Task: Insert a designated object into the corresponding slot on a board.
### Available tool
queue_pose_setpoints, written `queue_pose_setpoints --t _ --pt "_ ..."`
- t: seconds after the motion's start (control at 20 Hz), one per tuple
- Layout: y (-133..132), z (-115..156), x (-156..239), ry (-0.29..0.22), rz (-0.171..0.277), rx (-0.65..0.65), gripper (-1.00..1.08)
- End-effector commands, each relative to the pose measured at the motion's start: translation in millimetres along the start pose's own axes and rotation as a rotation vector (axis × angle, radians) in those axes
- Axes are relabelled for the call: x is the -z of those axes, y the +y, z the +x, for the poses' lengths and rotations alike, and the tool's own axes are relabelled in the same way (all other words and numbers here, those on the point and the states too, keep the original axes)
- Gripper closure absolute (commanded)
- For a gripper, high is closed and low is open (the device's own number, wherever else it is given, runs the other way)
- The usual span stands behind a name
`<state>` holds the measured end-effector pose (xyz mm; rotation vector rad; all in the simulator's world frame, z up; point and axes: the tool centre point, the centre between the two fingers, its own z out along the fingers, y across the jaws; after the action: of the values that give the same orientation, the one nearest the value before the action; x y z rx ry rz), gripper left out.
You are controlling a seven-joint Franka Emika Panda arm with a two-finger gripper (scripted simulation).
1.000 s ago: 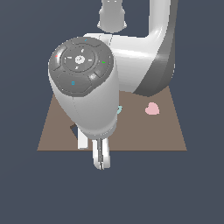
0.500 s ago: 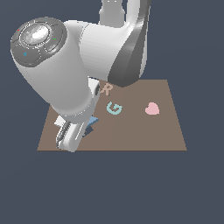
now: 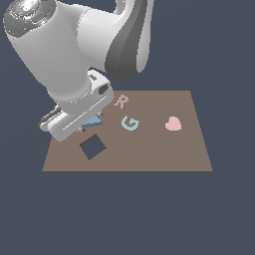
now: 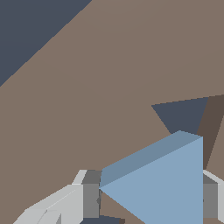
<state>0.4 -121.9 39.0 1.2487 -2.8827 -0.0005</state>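
The blue triangle (image 4: pixel 164 188) sits between the 2 fingers (image 4: pixel 89 199) of the pincer (image 4: pixel 148 199), clenched on it from both sides, a grey pad touching each edge. In the wrist view it is lifted off the board (image 4: pixel 109 78), its top face pale blue and one side face a duller blue. Just beyond its tip lies the slot (image 4: pixel 181 116), a dark triangle cut into the brown surface, partly covered by the piece; the piece is above the slot's edge, not down in it.

In the exterior view only a sliver of the triangle (image 3: pixel 93 121) shows under the arm's hand, near the board's (image 3: pixel 164 154) left side. The pincer (image 3: pixel 82 124) itself is mostly hidden by the white hand housing. The triangle slot cannot be seen in this view, as the arm covers it.

Just near of the hand, a dark square cutout (image 3: pixel 93 146) lies open in the board, turned so its corners point near and far. To the right of the hand lie a teal G (image 3: pixel 130 123) and, just beyond it, a tan R (image 3: pixel 121 102). Further right, well apart from the letters, is a pink heart (image 3: pixel 173 123). All 3 lie flat on the board.

The arm (image 3: pixel 74 55) comes in from the far side, bulky and white with a dark grey band, filling the exterior view's upper left.
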Motion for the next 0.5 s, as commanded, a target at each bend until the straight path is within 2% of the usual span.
queue_pose_setpoints --t 0.0,0.45 --pt "8.0 11.4 0.6 -0.001 0.000 -0.089 1.08" --pt "29.3 33.2 1.3 -0.001 0.000 -0.280 1.08"
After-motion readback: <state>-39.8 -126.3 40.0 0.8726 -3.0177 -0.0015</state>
